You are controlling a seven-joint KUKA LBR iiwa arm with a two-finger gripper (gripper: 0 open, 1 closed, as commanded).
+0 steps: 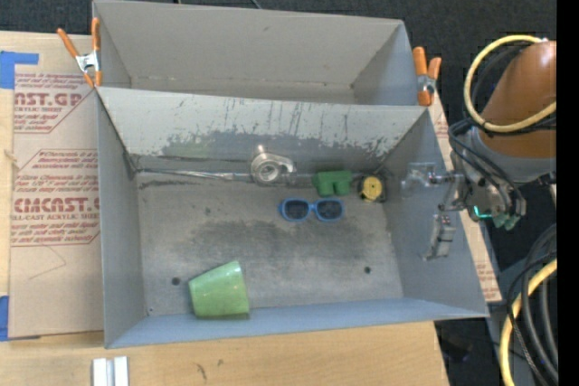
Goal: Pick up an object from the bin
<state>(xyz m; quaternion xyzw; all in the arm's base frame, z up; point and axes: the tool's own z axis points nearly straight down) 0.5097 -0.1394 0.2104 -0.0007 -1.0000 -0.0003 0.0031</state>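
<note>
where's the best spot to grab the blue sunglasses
Probably the bridge between the two lenses of the sunglasses, coming straight down from above. They lie flat on the floor of the bin, and the bridge is their narrowest part.

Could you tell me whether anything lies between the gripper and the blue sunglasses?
Nothing visible does. The gripper hangs over the bin's right wall, and bare floor runs from there to the sunglasses. The yellow disc and green block lie behind that path.
</note>
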